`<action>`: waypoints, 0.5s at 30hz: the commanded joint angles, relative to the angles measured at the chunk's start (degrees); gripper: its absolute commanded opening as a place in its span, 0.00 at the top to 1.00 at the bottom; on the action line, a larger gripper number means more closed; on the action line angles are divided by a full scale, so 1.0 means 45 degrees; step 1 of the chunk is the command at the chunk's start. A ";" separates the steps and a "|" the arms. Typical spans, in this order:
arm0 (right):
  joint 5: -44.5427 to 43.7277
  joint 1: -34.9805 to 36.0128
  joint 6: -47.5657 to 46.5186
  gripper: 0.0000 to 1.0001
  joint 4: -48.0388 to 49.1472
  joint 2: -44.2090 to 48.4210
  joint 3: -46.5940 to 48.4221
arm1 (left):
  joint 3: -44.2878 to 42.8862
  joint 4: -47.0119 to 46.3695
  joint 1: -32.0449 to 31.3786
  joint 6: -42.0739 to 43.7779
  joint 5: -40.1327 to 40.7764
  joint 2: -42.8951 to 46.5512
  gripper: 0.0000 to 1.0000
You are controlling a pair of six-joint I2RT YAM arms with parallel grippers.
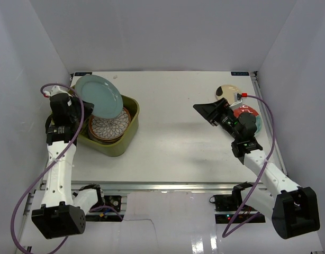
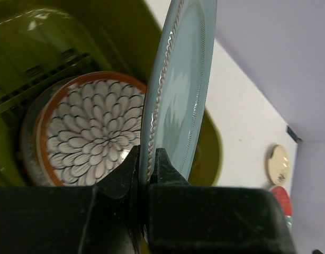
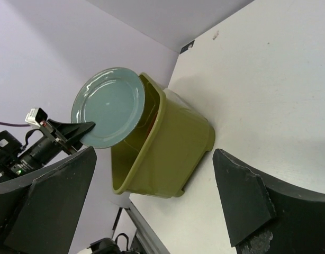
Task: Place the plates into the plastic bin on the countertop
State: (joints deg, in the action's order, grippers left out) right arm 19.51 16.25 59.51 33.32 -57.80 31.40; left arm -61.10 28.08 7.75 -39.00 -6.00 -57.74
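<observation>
My left gripper (image 1: 87, 108) is shut on the rim of the grey-blue plate (image 1: 99, 96) and holds it tilted on edge above the olive-green plastic bin (image 1: 128, 133). In the left wrist view the jaws (image 2: 146, 165) pinch that plate's (image 2: 178, 90) lower edge. The brown-rimmed petal-pattern plate (image 1: 108, 128) lies flat in the bin, on top of other plates; it also shows in the left wrist view (image 2: 91, 132). My right gripper (image 1: 206, 112) is open and empty over the white countertop (image 1: 173, 148). Its wrist view shows the held plate (image 3: 107, 106) and the bin (image 3: 173, 143).
A cream plate with a dark patch (image 1: 226, 91) and a red plate (image 1: 246, 112) lie at the table's far right, beside my right arm. The red plate sits on something with a teal rim. White walls close in the left, back and right sides.
</observation>
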 commanded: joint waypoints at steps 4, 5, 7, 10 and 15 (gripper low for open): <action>0.0059 -0.0232 -0.0723 0.02 -0.0120 -0.0221 0.0386 | 0.0080 0.0226 -0.0023 0.0367 0.1704 0.0894 1.00; 0.0079 -0.0232 -0.0723 0.02 -0.0119 -0.0260 0.0367 | 0.0333 0.0207 -0.0023 0.0405 0.1743 0.0935 1.00; 0.0137 -0.0232 -0.0704 0.02 -0.0042 -0.0378 0.0328 | 0.0491 0.0051 -0.0023 0.0445 0.1549 0.0645 1.00; 0.0196 -0.0232 -0.0840 0.01 -0.0022 -0.0281 0.0289 | 0.0784 -0.0319 -0.0023 0.0347 0.0651 -0.0135 1.00; -0.0330 -0.0232 -0.1601 0.01 -0.0840 0.0168 0.0288 | 0.1078 -0.0926 -0.0023 0.0250 0.0259 -0.0919 1.00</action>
State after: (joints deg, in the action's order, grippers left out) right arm 19.33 15.44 55.81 30.52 -58.89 31.40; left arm -55.31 32.58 7.75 -36.88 -1.87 -62.28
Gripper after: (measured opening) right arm 0.989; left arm 0.135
